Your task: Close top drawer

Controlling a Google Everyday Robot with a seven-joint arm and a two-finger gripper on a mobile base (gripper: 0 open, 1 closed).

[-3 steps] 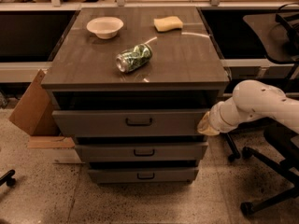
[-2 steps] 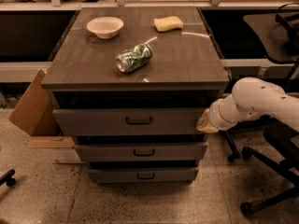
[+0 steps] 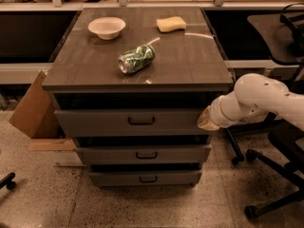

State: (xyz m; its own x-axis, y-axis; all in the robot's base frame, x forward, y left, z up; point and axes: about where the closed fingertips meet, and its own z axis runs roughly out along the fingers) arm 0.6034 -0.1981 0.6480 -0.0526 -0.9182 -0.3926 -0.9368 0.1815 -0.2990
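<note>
One short push seems left: the wide, deep grey top drawer (image 3: 95, 123) juts slightly out. The robot's gripper (image 3: 207, 119) sits against its right end; open or closed, I cannot tell.

High frontal view, claw (image 3: 206, 119) at right

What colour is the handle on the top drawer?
The handle is nearly black on the grey top drawer, camera view. The hand is at its right end.
</note>
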